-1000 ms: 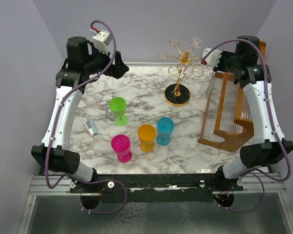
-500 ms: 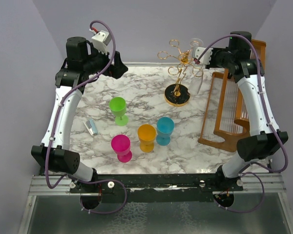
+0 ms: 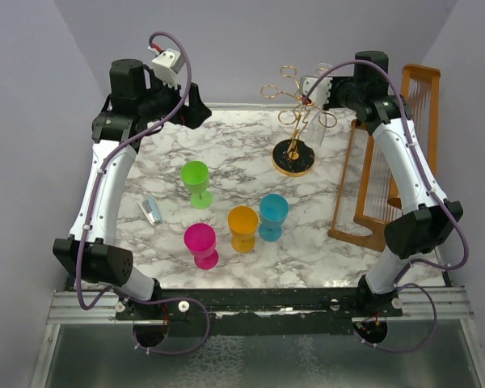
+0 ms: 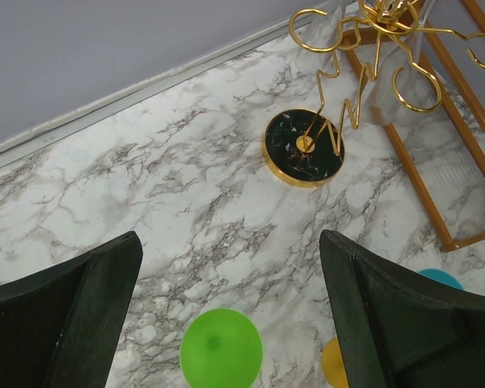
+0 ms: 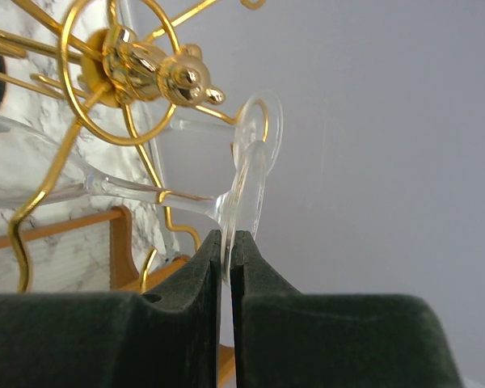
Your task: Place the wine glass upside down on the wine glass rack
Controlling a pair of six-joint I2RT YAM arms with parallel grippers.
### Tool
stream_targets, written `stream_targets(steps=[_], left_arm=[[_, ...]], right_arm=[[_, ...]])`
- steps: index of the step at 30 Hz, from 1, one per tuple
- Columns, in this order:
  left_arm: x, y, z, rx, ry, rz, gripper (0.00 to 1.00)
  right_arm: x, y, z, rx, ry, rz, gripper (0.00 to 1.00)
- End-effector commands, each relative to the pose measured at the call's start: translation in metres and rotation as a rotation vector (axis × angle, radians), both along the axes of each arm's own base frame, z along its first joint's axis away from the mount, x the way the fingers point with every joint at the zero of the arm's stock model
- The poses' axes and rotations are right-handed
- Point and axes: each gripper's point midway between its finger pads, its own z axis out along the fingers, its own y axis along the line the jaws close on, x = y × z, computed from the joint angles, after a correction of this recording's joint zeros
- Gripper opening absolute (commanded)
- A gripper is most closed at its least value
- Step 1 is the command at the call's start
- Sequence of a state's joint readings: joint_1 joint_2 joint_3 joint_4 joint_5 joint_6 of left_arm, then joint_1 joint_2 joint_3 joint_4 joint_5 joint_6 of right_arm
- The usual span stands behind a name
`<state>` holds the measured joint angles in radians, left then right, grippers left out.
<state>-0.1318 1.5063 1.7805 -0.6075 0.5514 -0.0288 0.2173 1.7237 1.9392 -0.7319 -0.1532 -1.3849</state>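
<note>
Two arms show from above: the right gripper [image 3: 314,93] is up at the far right, against the top of the thin gold metal wine glass rack [image 3: 293,158], and the clear stemmed wine glass [image 3: 316,129] hangs among its ring-ended arms. From the left wrist, the left gripper [image 4: 226,267] is spread wide and empty, well apart from the rack. From the right wrist, the fingers [image 5: 186,315] are pressed together on the glass's foot rim. The glass looks tilted, so seating it and letting go are probably left to do.

Marble worktop [image 3: 226,153], white/grey. Gold wine glass rack [image 3: 294,156], blk base. Clear wine glass [image 5: 105,187]. Cups [image 3: 196,179] [image 3: 200,242] [image 3: 243,225] [image 3: 273,214]: grn, pink, orange, teal.
</note>
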Motion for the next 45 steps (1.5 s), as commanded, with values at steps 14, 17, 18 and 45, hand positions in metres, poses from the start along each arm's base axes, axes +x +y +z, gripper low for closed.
stream_targets(steps=[14, 17, 18, 45], left_arm=[[0.009, 0.004, 0.01, 0.016, -0.039, 0.012, 0.94], [0.009, 0.004, 0.01, 0.016, -0.038, 0.009, 0.94], [0.009, 0.003, 0.009, 0.014, -0.035, 0.008, 0.94], [0.007, 0.002, 0.009, 0.011, -0.036, 0.0, 0.93]], right_arm=[[0.012, -0.033, 0.029, -0.046, -0.123, -0.184, 0.01], [0.013, -0.037, 0.027, -0.061, -0.123, -0.202, 0.01], [0.013, -0.037, 0.028, -0.062, -0.126, -0.207, 0.01], [0.007, -0.059, -0.001, -0.125, -0.095, -0.31, 0.13]])
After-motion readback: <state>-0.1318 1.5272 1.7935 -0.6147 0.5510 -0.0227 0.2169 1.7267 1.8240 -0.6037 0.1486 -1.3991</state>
